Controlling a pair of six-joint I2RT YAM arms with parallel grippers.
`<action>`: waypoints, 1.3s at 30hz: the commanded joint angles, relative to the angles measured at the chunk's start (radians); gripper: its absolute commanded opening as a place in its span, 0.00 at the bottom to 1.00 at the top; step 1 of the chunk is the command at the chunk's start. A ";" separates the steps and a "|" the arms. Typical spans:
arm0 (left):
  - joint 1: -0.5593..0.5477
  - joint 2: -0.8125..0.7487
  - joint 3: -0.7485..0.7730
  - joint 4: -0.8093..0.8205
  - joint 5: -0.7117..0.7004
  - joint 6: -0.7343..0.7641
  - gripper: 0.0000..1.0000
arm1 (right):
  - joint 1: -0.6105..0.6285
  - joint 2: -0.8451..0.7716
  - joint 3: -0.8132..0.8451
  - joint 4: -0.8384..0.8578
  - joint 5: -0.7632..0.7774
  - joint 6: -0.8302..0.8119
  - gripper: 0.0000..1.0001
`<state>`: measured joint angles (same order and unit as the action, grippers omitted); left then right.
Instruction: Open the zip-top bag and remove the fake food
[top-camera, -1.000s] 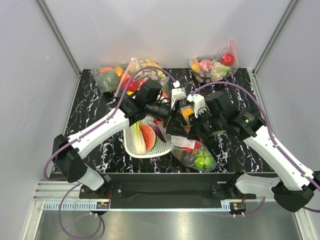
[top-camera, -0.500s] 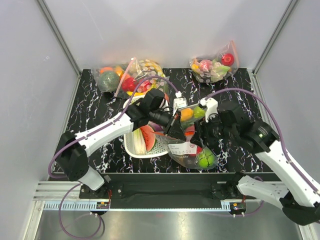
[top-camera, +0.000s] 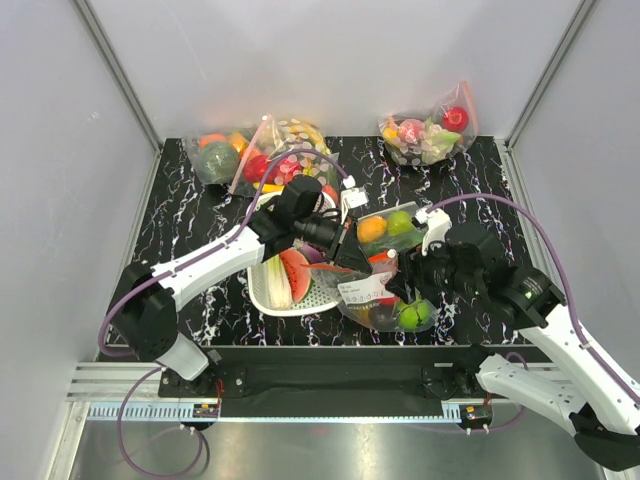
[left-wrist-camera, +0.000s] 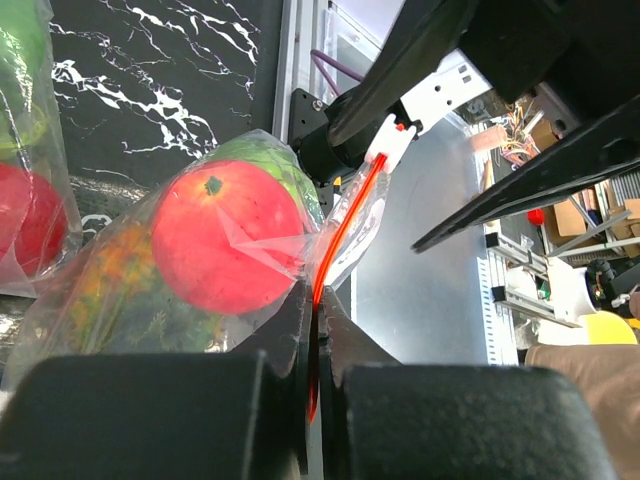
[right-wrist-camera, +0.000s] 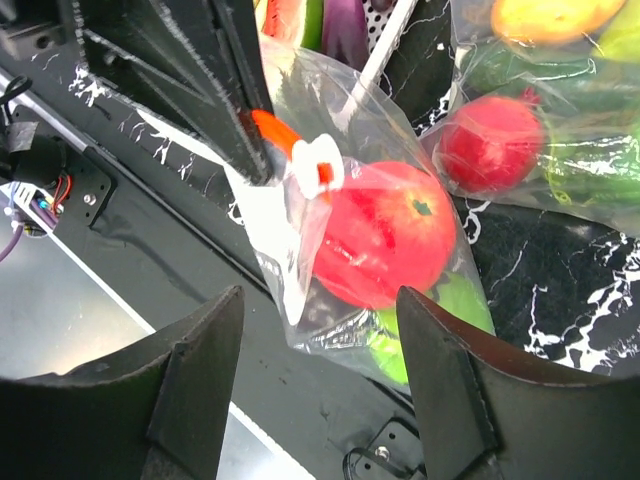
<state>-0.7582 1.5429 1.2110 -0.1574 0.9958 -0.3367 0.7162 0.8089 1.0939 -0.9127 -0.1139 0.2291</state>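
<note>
The zip-top bag (top-camera: 385, 303) hangs just above the table's near edge, clear plastic with a white label (right-wrist-camera: 268, 232) and an orange-red zip strip (left-wrist-camera: 338, 228). My left gripper (left-wrist-camera: 318, 305) is shut on that strip, pinching it between its pads. Through the plastic I see the fake food: a red round fruit (right-wrist-camera: 385, 245), a green round fruit (right-wrist-camera: 462, 302) and part of a pineapple (left-wrist-camera: 118, 285). My right gripper (right-wrist-camera: 320, 300) is open, its fingers (right-wrist-camera: 205, 375) standing apart on either side of the bag's lower end without touching it.
A white basket (top-camera: 262, 300) with a leek, a watermelon slice and an eggplant sits left of the bag. A clear bag holding an orange and a green apple (top-camera: 385, 227) lies behind it. More filled bags (top-camera: 250, 150) (top-camera: 430, 135) line the back edge.
My left gripper has shut on the zip strip. My right gripper has opened and drawn back toward the near right. The bag is in about the same place.
</note>
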 joint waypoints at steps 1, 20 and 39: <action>0.003 -0.027 -0.005 0.078 0.029 -0.016 0.00 | -0.003 -0.011 -0.017 0.118 0.031 0.013 0.68; 0.014 -0.023 -0.014 0.107 0.067 -0.033 0.00 | -0.004 0.002 -0.109 0.307 0.056 0.026 0.44; 0.036 0.008 0.073 0.295 0.032 -0.157 0.56 | -0.015 0.013 -0.083 0.259 0.014 0.021 0.00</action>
<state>-0.7242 1.5425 1.2304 -0.0441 1.0168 -0.4103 0.7101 0.8333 0.9821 -0.6559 -0.0814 0.2512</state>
